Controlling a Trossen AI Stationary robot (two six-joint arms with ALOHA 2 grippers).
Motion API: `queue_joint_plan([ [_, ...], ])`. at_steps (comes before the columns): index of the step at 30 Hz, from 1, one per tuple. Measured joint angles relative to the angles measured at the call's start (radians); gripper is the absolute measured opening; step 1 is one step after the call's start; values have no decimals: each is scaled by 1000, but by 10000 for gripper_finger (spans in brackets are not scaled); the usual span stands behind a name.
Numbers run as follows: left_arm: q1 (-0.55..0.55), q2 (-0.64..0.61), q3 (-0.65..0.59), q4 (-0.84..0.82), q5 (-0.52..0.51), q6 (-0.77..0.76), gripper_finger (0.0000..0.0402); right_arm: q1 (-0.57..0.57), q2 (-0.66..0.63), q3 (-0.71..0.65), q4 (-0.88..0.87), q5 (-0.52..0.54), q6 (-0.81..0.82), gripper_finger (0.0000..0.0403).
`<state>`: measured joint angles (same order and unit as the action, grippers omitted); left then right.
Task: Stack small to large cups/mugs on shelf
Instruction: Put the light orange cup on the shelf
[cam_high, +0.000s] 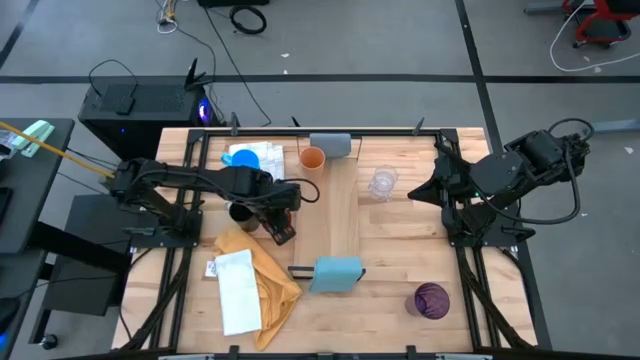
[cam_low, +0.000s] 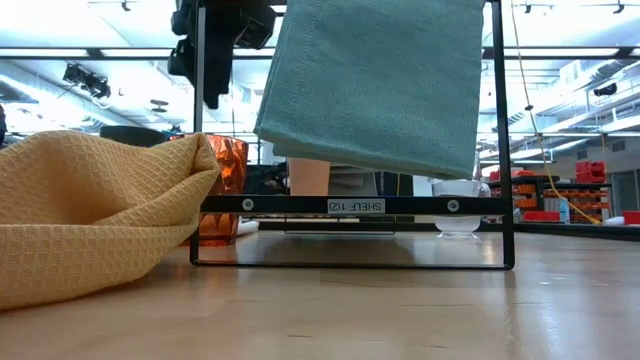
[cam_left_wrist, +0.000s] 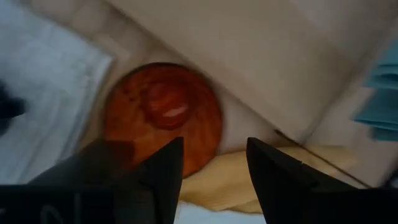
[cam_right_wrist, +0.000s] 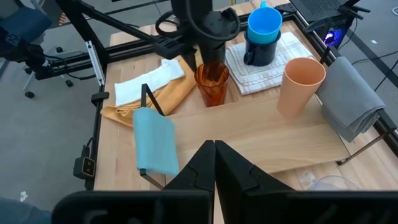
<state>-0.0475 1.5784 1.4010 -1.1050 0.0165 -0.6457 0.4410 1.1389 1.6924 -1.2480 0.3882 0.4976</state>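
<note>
Amber translucent cup (cam_right_wrist: 212, 84) stands on the table beside the shelf (cam_high: 340, 215), just under the left gripper (cam_left_wrist: 211, 171) whose parted fingers grasp nothing, so descending off-centre could tip it toward the yellow cloth (cam_high: 262, 275)

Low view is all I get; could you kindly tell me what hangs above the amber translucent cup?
Observer: The left pincer, fingers apart, just above that amber translucent cup.
Operator: Is the cup on the shelf?
Observer: No, it stands beside the long pale wooden shelf plank, not on it.
Operator: And the right arm?
Observer: Its right pincer is shut and waits at the table's right side.
</note>
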Motion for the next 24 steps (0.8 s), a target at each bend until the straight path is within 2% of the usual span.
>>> queue_joint_plan([
  [3,-15,3,0,22,32,4,175,0,0,0,0,0,0,13],
  [15,-35,65,0,-18,32,62,185,0,0,0,0,1,-3,12],
  [24,-41,131,-1,-25,31,124,177,0,0,0,-2,0,-3,13],
])
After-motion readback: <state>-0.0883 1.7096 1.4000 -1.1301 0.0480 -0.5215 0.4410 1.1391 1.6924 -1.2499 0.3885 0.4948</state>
